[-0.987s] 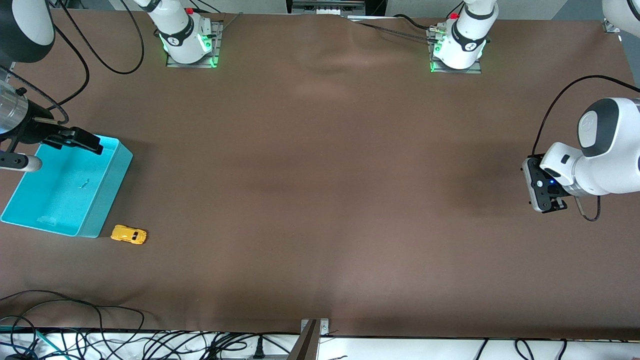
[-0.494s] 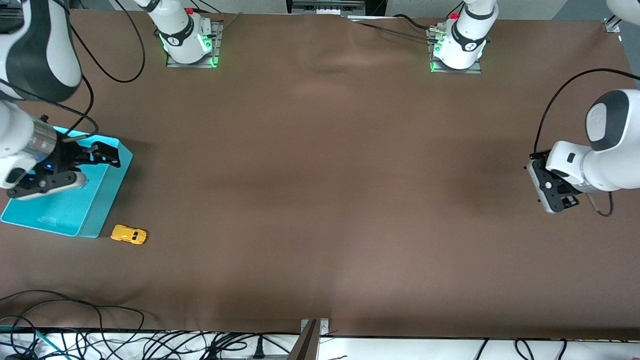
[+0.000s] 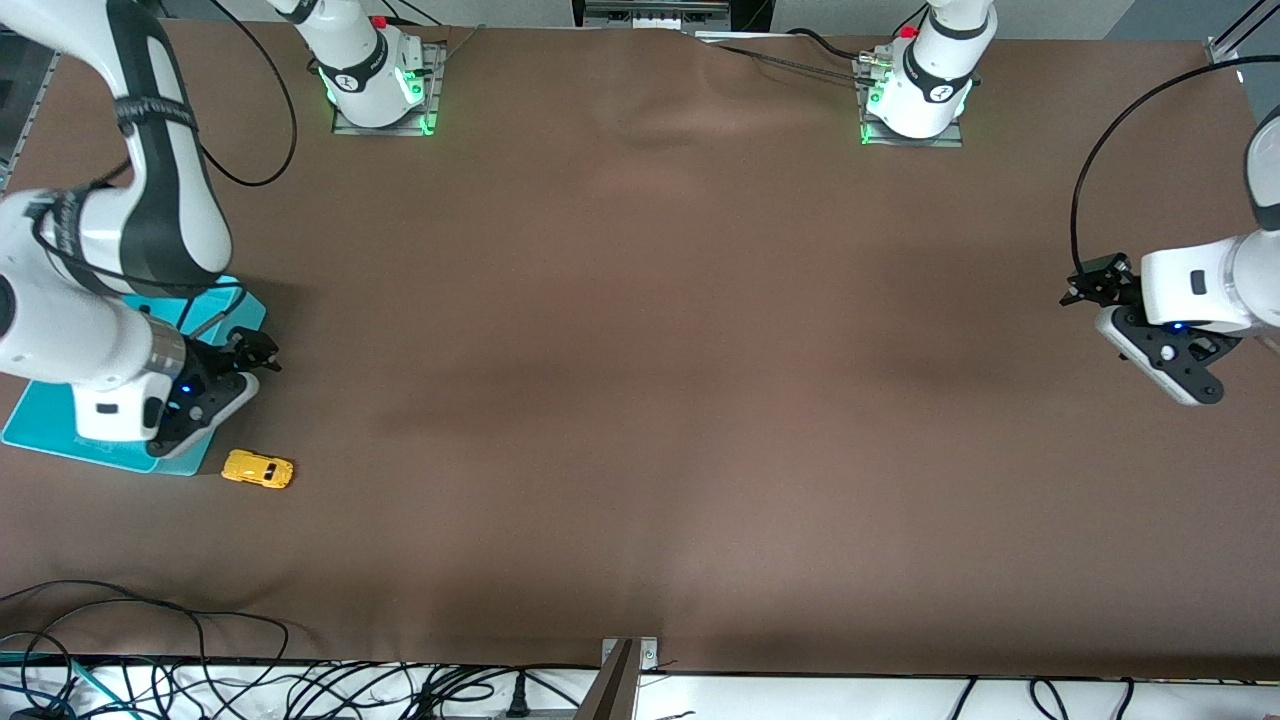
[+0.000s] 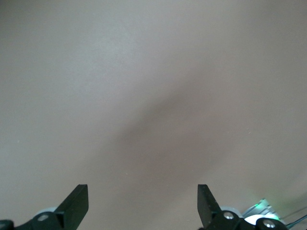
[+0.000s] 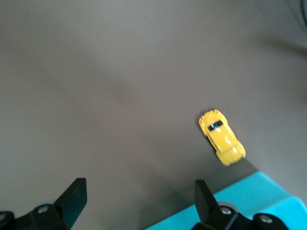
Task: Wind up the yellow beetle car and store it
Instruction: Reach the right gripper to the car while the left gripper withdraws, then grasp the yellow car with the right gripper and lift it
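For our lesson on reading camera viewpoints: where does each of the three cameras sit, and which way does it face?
Front view: high across the table, facing both arm bases; right tool over the turquoise plastic bin, left tool at the left arm's end.
Left wrist view: looks down on bare brown cloth; own open fingertips show.
Right wrist view: looks down on the tiny yellow beetle toy car; open tool.
Shared: front and right wrist views both show car and bin.

two white arms with glossy rounded shells and dark grey to black joint bands. round white bases bolted onto metal plates, ringed with green light, each topped by a small red part. black cables looping off both arms. black hand blocks with a small blue light and white-grey camera housings. right gripper and left gripper with flat, black, wedge-tipped fingers, silver screws at their roots.
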### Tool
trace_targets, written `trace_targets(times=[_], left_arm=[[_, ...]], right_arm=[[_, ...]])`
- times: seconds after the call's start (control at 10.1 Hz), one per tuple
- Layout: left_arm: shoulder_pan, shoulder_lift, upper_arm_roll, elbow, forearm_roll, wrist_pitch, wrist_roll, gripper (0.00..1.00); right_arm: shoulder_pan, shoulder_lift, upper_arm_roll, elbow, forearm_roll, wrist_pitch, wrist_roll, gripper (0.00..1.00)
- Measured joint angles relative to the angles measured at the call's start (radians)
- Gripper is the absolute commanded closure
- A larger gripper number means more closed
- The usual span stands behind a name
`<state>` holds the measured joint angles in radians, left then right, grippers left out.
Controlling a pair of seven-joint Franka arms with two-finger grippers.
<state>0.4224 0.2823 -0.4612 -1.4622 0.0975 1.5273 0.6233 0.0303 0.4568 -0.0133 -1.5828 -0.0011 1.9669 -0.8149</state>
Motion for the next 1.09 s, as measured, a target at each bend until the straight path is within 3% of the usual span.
trace_targets(times=[0.2, 0.39, 0.59, 0.89, 1.09], left_arm=[[-0.032, -0.037, 0.012, 0.045, -0.002, -0.033, -0.153, 0.0], [-0.216, -0.12, 0.18, 0.044, -0.025, -0.042, -0.335, 0.0], [-0.343, -0.216, 0.34, -0.006, -0.139, -0.058, -0.449, 0.0], [-0.403, -0.341, 0.386, -0.137, -0.107, -0.058, -0.484, 0.0], [-0.421, -0.352, 0.385, -0.153, -0.098, -0.057, -0.522, 0.0]], right_arm=[[0.001, 0.063, 0.0, 0.0, 0.0, 0.078, -0.114, 0.0], [-0.003, 0.105, -0.003, 0.001, 0.0, 0.14, -0.214, 0.0], [-0.022, 0.127, -0.01, 0.002, 0.0, 0.192, -0.313, 0.0], [-0.072, 0.164, -0.013, 0.002, 0.0, 0.26, -0.446, 0.0], [-0.096, 0.195, -0.013, 0.003, 0.0, 0.295, -0.5, 0.0]])
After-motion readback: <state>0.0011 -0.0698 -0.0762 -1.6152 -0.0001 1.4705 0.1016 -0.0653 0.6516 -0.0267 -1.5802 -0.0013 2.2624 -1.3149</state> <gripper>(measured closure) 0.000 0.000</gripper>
